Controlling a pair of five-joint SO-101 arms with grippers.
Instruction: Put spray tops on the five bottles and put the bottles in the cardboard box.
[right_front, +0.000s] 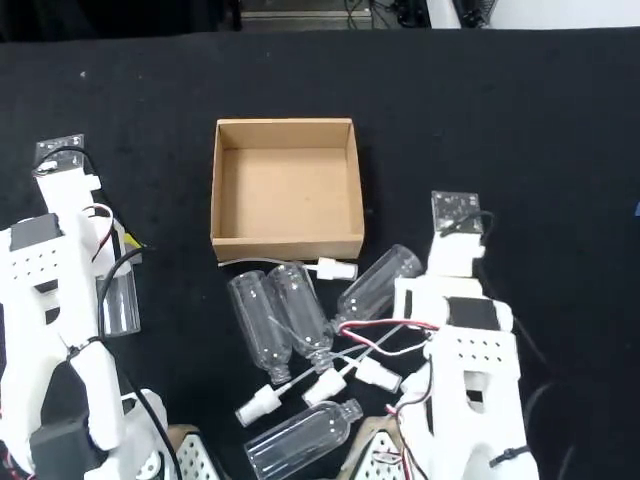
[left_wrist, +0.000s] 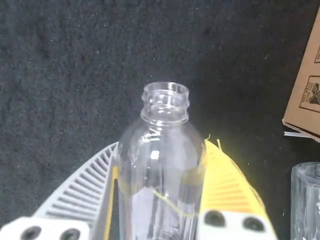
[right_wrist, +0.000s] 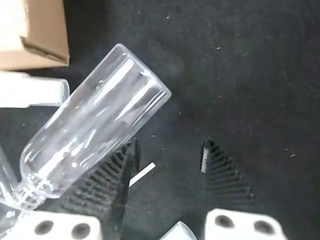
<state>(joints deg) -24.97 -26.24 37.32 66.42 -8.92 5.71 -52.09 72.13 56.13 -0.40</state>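
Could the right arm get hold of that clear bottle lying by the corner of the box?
Probably yes: the right gripper is open, the bottle lies close beside it, and nothing stands between them.

Left claw (left_wrist: 163, 146) clamped on a bottle (left_wrist: 165, 125); right claw (right_wrist: 170, 148) part open.

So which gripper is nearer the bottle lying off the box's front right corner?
Right. The right gripper is open close beside that bottle. The left gripper is off past the box's left side, shut on another bottle.
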